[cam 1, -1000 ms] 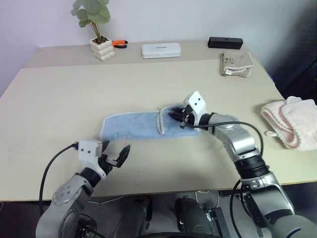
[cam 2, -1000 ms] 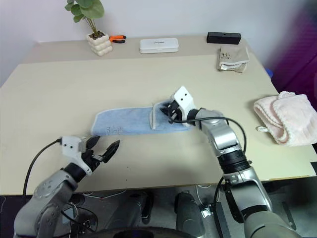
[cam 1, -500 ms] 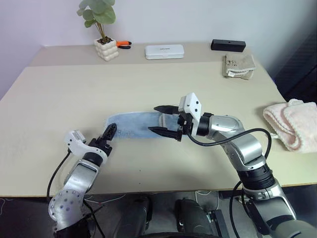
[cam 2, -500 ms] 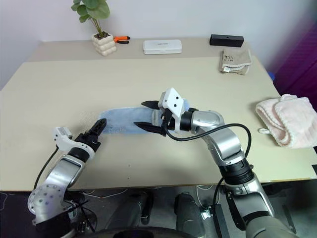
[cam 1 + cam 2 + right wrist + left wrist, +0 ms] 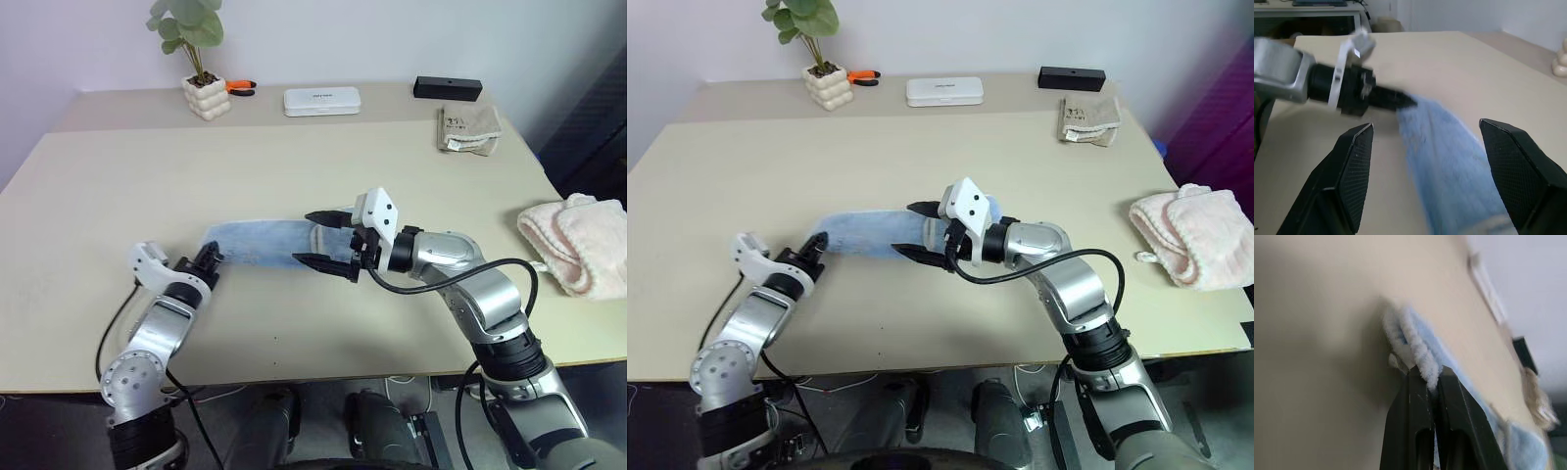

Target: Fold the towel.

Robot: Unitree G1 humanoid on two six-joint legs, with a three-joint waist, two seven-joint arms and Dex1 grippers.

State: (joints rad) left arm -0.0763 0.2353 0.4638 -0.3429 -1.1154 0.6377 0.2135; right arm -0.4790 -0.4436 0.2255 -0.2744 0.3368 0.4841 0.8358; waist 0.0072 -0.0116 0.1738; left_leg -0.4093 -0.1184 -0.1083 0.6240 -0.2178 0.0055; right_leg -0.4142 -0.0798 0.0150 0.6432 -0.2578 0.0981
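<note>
Left gripper [image 5: 208, 258] is clamped on the towel's [image 5: 260, 240] near end, on the table [image 5: 118, 186]. Right gripper [image 5: 329, 241] hovers spread wide over the towel, gripping nothing.

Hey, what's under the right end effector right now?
The light blue towel lies on the table beneath the open right end effector. Its far end is hidden behind that arm.
</note>
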